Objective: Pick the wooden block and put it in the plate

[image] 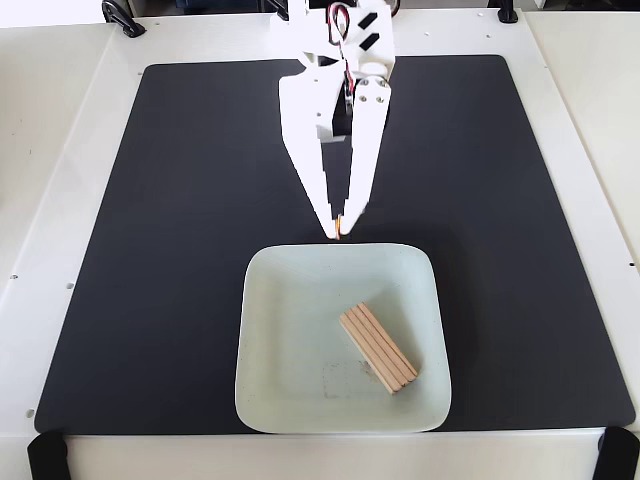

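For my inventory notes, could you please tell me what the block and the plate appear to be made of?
The block looks like bare light wood: tan, matte, with lengthwise grooves. The plate looks like pale mint ceramic or plastic, smooth with a slight sheen; which one is unclear.

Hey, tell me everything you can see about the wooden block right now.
The wooden block is a small flat bar of light tan wood with parallel grooves running along its length. It lies flat and diagonally inside the pale mint-white square plate, right of the plate's centre, with one end toward the plate's lower right corner. Only the plate touches it. The white gripper is shut and clear of it, beyond the plate's far rim.
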